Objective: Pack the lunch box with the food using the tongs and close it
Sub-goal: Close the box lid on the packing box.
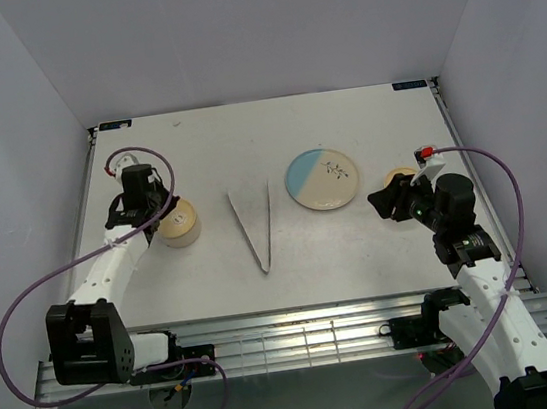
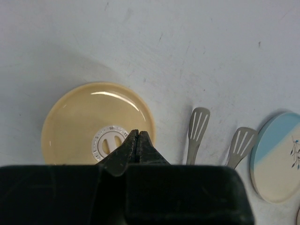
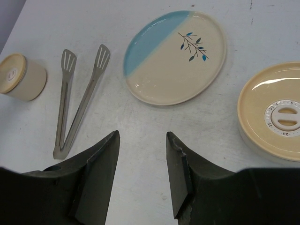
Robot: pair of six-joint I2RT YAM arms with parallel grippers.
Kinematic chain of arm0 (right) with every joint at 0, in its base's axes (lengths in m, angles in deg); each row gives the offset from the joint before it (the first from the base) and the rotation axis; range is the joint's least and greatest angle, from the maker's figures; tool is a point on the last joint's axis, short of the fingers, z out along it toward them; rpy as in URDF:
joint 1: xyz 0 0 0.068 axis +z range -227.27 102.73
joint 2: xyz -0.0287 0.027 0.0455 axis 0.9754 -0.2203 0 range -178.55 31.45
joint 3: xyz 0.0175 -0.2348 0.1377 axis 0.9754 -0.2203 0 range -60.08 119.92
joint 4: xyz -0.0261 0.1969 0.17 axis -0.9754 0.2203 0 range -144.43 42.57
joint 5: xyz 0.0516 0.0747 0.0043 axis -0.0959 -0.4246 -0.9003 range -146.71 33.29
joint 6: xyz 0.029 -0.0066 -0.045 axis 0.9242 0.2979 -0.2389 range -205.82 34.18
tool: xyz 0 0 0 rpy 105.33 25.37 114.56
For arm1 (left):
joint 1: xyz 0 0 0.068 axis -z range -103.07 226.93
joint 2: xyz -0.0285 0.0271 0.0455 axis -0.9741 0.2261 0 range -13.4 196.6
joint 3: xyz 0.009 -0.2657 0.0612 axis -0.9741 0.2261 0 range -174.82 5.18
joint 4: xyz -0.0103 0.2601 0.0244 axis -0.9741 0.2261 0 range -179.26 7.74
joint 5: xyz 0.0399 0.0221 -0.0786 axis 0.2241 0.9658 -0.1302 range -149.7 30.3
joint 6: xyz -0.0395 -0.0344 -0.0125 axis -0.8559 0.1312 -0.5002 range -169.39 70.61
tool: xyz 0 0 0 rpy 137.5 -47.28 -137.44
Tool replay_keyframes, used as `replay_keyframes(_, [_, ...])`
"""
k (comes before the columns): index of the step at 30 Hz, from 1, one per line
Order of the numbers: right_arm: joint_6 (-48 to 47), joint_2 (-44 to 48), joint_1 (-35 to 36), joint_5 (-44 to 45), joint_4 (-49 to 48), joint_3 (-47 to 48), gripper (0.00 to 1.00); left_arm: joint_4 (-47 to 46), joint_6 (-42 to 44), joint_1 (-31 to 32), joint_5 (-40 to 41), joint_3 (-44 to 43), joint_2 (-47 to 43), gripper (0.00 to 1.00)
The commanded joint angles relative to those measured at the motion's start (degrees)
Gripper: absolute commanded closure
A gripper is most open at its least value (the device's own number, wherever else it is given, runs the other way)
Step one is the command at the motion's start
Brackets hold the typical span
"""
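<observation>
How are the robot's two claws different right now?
The left gripper is shut tight, while the right gripper stands open. The left gripper is over the left yellow-lidded pot; the right gripper has bare table under it, with the right yellow-lidded pot beside it. Both are black and hold nothing.

The tongs point(image 1: 255, 229) lie in the middle of the desk point(image 1: 264, 135), with the joined end toward the arms' bases and the tips spread toward the far edge. The plate point(image 1: 322, 179) sits just right of the tips. The right container point(image 1: 401, 176) stands near the plate's right side. The left container point(image 1: 179, 224) stands well left of the tongs, with the left claw point(image 2: 137, 138) above its lid. The right claw point(image 3: 140, 137) sits nearer the bases than the plate and the right container.
</observation>
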Motion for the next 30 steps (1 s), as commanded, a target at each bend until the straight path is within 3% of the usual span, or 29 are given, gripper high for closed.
replay_keyframes(1, [-0.01,-0.08,0.33,-0.63,-2.35,0.15,0.49,4.29,0.9,-0.5,4.82,-3.57,-0.46,1.0])
replay_keyframes(10, [0.0,0.27,0.33,-1.24,-2.43,0.32,0.5,-4.58,-4.91,-1.21,2.19,9.17,8.32,1.0])
replay_keyframes(17, [-0.18,1.32,0.42,-1.16,-1.91,0.41,0.5,-3.0,-4.12,-1.12,2.36,7.25,3.25,1.0])
replay_keyframes(22, [-0.09,0.98,0.42,-1.33,-2.17,0.32,0.5,0.78,-1.66,-1.21,3.06,-0.56,-3.34,1.0])
replay_keyframes(26, [-0.09,0.45,0.42,-1.24,-2.34,0.32,0.5,5.16,0.8,-1.3,7.01,-6.81,0.05,1.0])
replay_keyframes(30, [-0.09,0.71,0.42,-0.89,-2.26,0.15,0.5,5.36,-0.42,-2.27,9.47,-6.04,5.16,1.0])
